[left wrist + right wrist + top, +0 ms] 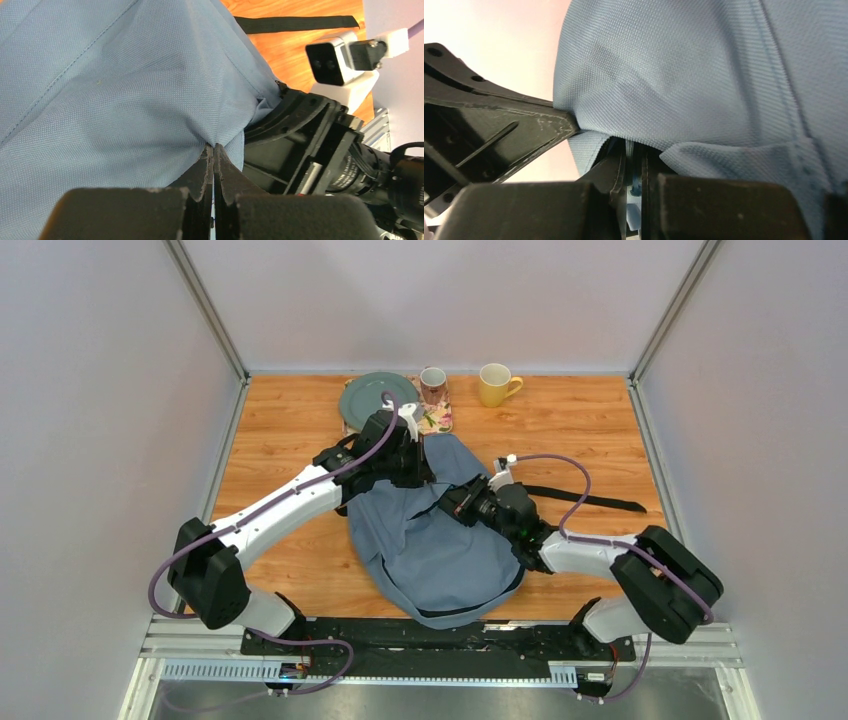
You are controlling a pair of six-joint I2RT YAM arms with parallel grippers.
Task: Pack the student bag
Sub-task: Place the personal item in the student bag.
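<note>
While both pinch cloth | student bag (435, 550) lies on the desk (280, 430) between arms | left end effector (214, 152) pressed onto its fabric, right end effector (633, 150) nipping a fold | advice: pull apart evenly, widening the mouth

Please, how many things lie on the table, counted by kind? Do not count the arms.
Student bag: 1
Mugs: 2 (yellow mug, patterned mug)
Grey-green plate: 1
Flat flowered piece: 1
Total: 5
</note>
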